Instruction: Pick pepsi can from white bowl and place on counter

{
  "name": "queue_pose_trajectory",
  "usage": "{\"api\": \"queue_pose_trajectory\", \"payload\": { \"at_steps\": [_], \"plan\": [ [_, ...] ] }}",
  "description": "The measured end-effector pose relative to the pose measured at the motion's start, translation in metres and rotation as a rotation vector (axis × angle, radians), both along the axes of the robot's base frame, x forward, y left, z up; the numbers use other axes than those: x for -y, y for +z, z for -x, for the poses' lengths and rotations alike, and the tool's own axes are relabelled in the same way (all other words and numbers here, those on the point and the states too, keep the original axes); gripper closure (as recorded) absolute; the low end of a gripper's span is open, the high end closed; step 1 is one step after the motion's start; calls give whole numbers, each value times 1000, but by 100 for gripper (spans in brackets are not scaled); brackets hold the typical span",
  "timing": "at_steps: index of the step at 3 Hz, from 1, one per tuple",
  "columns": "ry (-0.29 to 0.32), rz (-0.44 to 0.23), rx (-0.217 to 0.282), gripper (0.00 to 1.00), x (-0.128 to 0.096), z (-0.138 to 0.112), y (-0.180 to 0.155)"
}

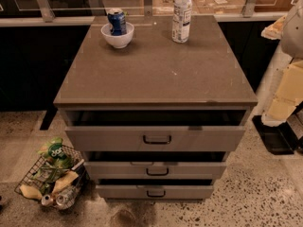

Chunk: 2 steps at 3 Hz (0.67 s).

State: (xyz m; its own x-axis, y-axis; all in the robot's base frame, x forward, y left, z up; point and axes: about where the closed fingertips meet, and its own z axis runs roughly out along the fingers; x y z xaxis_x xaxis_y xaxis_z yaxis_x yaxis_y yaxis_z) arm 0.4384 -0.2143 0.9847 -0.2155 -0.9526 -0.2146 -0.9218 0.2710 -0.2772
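Note:
The pepsi can [116,21], blue with a silver top, stands upright inside the white bowl [118,38] at the back left of the counter [156,74]. My arm hangs at the right edge of the view, beside the counter's right side and above its top. The gripper [276,135] is at the arm's lower end, higher than the counter top. It is far from the can and the bowl, and nothing shows in it.
A tall clear plastic bottle [182,14] with a white label stands at the back right of the counter. The three drawers [156,138] are pulled partly out. A wire basket [51,176] with snack bags and crushed cans sits on the floor at the left.

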Motion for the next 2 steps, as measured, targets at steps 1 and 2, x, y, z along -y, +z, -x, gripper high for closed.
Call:
{"api": "queue_pose_trajectory", "payload": {
  "at_steps": [1, 2],
  "plan": [
    [-6, -6, 16, 0, 0, -3, 2],
    [-30, -54, 85, 0, 0, -33, 9]
  ]
}}
